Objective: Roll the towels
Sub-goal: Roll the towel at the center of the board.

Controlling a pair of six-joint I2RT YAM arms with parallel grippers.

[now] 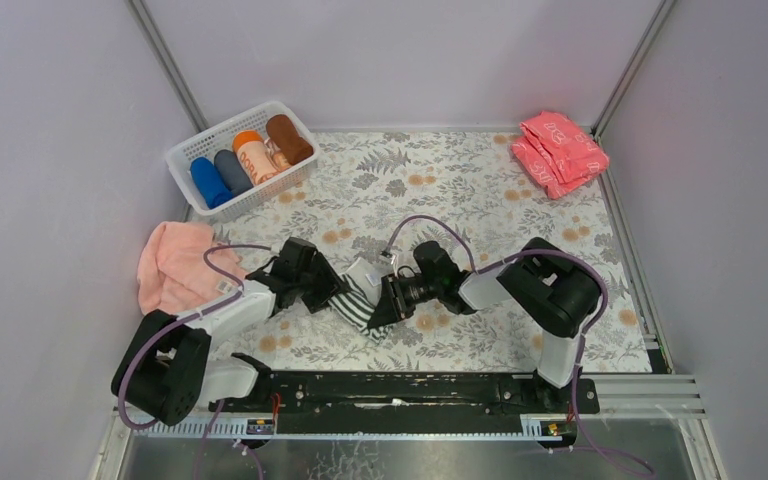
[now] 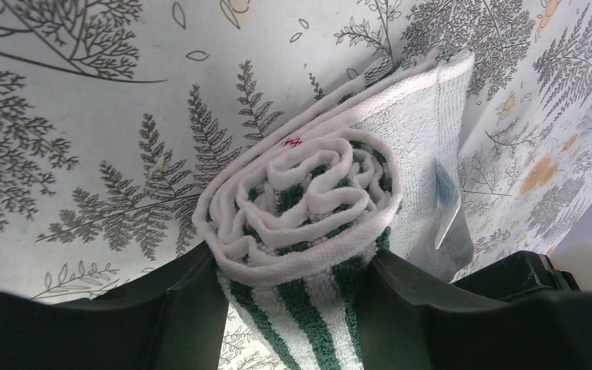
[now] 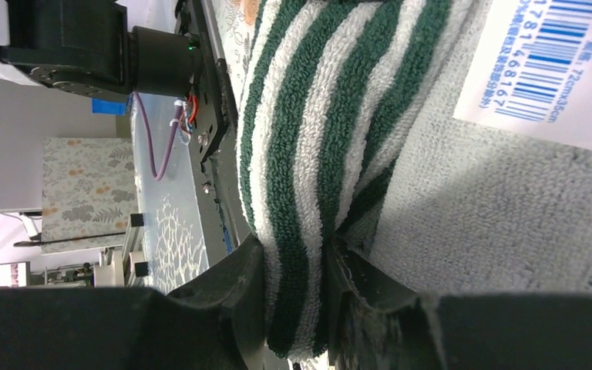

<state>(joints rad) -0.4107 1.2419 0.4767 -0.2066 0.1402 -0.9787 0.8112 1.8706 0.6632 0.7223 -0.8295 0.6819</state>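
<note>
The dark-and-white striped towel (image 1: 357, 304) lies mid-table between both grippers. In the left wrist view it is a tight spiral roll (image 2: 308, 185), and my left gripper (image 2: 297, 270) is closing on it, one finger pressing each side. My right gripper (image 3: 297, 262) is shut on a fold of the same striped towel (image 3: 301, 116) from the opposite end. In the top view the left gripper (image 1: 328, 295) and the right gripper (image 1: 388, 300) face each other across it. A pale pink towel (image 1: 173, 265) lies unrolled at the left edge. A rust-brown rolled towel (image 1: 288, 137) sits in the basket.
A white basket (image 1: 220, 125) at the back left holds blue, grey, orange and brown rolls. Folded coral-pink towels (image 1: 560, 152) are stacked at the back right corner. A white barcode label (image 3: 555, 62) hangs from the striped towel. Walls close in on both sides.
</note>
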